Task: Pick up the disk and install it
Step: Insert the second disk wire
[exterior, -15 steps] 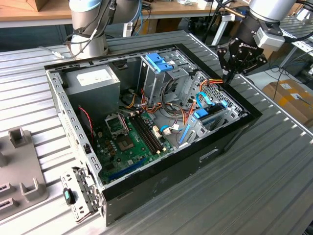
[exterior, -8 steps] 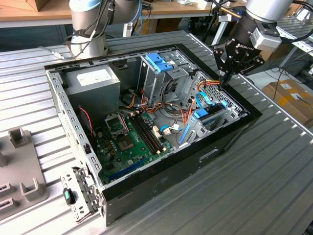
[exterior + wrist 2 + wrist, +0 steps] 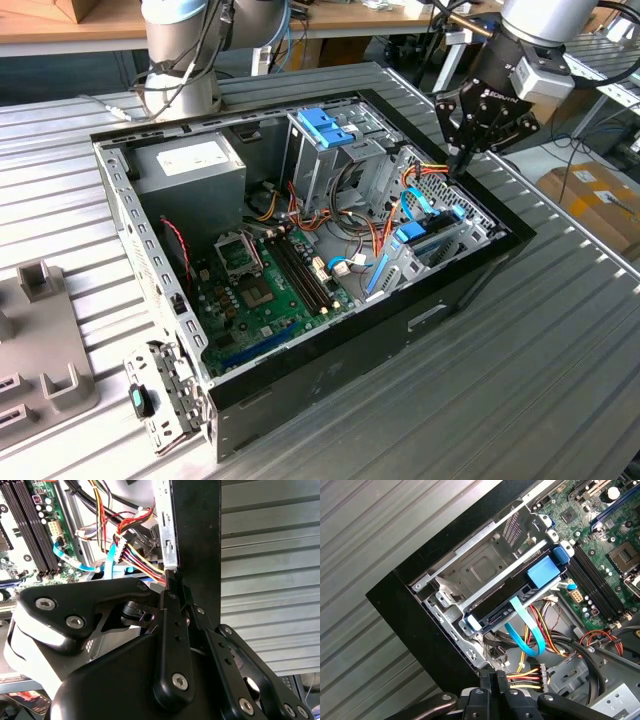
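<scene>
The gripper hung over the case's rim, jaws closed on the coloured power wires. The disk sat in its bay just inside that wall, below the jaws, long axis roughly at right angles to the wall, blue cable beside it.

Lighting across my three views is bright, even and diffuse. In the exterior view the ribbed metal table carries a soft sheen, and the computer case casts only a faint shadow along its front wall. The case interior is darker, with shade pooled beside the power supply box.

In the second wrist view my pincer is close to the lens, its black links slightly soft with pale glare patches. In the first wrist view the drive bay metal is sharp; the table ribs there reflect mildly.
</scene>
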Action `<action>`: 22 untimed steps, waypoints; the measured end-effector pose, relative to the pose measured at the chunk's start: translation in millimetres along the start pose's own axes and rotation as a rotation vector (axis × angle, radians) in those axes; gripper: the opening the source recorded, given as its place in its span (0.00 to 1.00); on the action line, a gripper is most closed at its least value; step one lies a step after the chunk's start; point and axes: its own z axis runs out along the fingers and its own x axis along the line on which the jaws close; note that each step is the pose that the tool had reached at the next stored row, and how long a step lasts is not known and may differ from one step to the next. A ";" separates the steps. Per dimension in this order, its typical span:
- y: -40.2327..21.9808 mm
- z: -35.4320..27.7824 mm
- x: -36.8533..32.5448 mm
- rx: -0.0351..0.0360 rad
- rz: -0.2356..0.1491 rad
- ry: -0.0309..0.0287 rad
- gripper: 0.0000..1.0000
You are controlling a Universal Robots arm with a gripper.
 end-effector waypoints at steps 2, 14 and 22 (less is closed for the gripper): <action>0.3 0.0 -0.4 0.0000 0.000 0.0000 0.16; 1.7 -0.1 -2.2 0.0000 0.000 0.0000 0.16; 1.7 -0.1 -2.2 -0.0007 0.023 0.0008 0.16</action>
